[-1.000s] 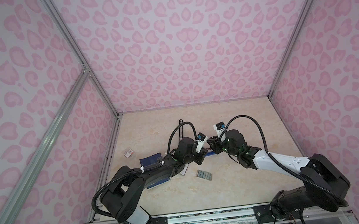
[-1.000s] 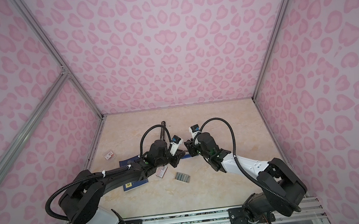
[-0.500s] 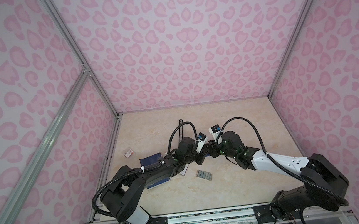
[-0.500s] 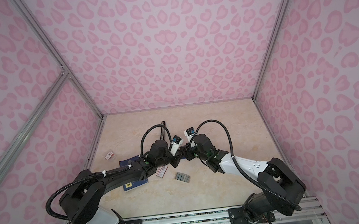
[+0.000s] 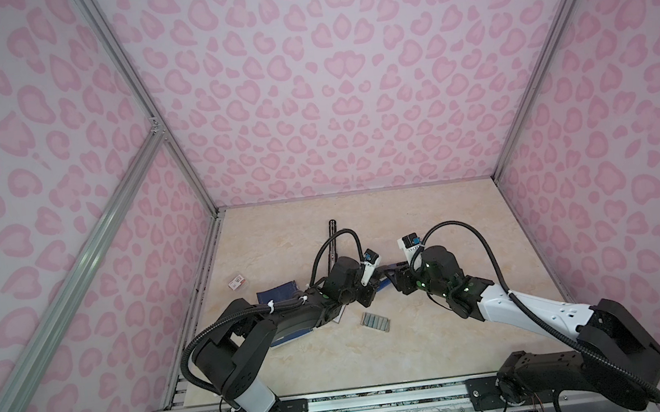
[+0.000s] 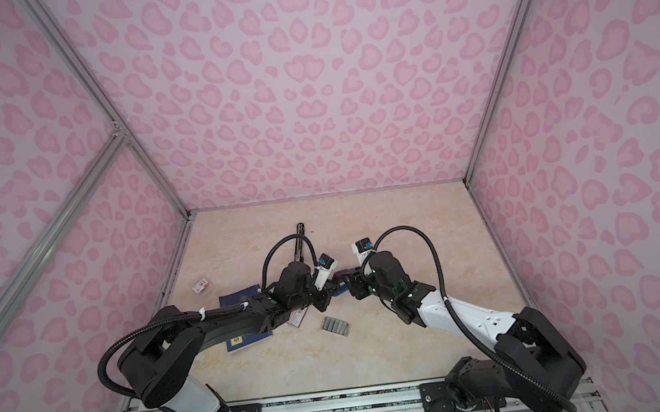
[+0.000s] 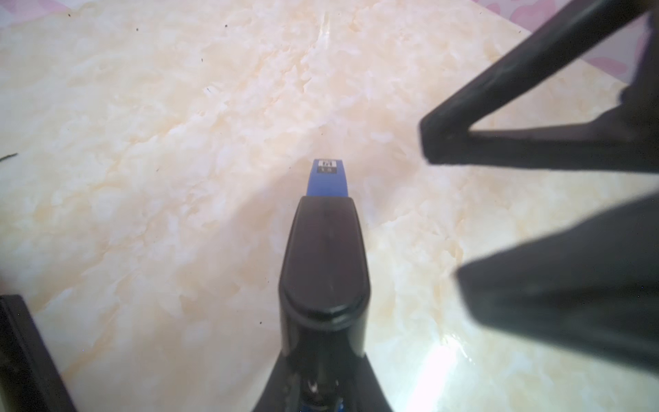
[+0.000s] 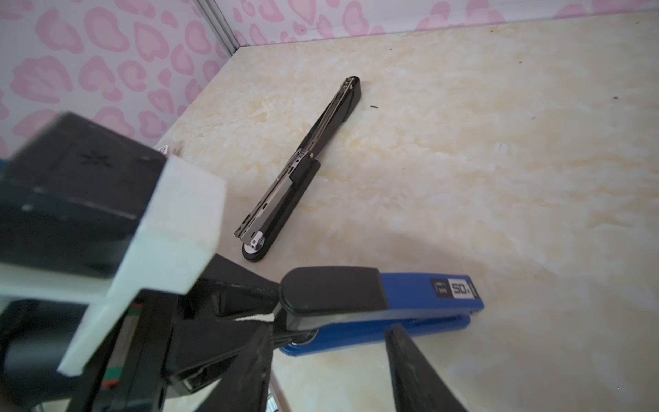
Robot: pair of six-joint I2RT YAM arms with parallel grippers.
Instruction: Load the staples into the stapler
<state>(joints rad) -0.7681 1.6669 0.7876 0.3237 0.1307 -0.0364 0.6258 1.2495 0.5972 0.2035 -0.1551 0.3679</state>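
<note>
Masking rear of stapler (image 8: 420,303): left gripper (image 8: 271,313)

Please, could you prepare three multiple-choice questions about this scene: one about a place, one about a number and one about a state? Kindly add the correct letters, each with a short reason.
1. Where do the staples lie?
A. bare on the table, in its front half
B. in a bowl
C. on a shelf

2. How many staplers are in view?
A. one
B. two
C. three

3. How is the left gripper?
A. open above the staples
B. shut on the black rear end of the blue stapler
C. out of every view

Answers:
1 A: in both top views the grey strips rest directly on the table.
2 B: there is the blue stapler, and a black stapler opened out flat.
3 B: the right wrist view shows its fingers clamped on that end.
</note>
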